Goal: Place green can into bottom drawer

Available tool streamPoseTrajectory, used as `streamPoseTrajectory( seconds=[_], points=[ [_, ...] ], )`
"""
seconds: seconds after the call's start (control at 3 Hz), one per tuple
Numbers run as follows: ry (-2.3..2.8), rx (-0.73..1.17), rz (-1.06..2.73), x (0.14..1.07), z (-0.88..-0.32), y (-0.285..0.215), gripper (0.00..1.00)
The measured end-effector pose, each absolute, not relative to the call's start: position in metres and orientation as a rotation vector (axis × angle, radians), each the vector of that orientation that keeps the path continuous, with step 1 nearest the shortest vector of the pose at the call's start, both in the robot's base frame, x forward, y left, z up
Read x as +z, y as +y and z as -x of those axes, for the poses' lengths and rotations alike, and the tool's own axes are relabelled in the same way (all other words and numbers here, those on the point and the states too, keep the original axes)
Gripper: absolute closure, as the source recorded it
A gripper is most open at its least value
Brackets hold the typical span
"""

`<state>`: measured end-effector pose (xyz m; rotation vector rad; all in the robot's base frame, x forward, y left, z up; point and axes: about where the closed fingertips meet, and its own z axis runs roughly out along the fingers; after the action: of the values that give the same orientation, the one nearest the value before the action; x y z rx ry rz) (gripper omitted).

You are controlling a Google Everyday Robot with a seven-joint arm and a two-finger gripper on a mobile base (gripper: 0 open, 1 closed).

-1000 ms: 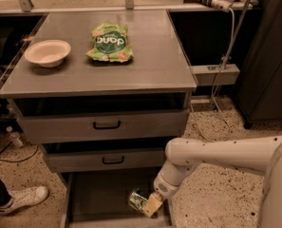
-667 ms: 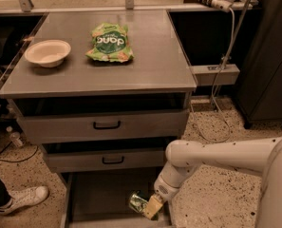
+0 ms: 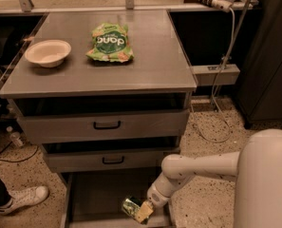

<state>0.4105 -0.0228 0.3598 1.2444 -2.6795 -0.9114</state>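
As the arm has moved down in the past second, we see the gripper (image 3: 140, 213) low inside the bottom drawer (image 3: 95, 196), fingers still clasping the green can (image 3: 130, 206) (at or near its floor); release seems next.

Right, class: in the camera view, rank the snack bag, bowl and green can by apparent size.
1. snack bag, largest.
2. bowl, nearly the same; close call.
3. green can, smallest, at the gripper low over the bottom drawer, front right.
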Motion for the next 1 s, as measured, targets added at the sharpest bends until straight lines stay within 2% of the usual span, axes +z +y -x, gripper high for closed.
streamPoseTrajectory(
  seconds=[0.33, 1.0],
  points=[
    [-2.706, -1.012, -1.207, 0.320, -0.424, -0.003, 1.00],
    [-2.710, -1.082, -1.164, 0.288, -0.427, 0.014, 1.00]
  ],
)
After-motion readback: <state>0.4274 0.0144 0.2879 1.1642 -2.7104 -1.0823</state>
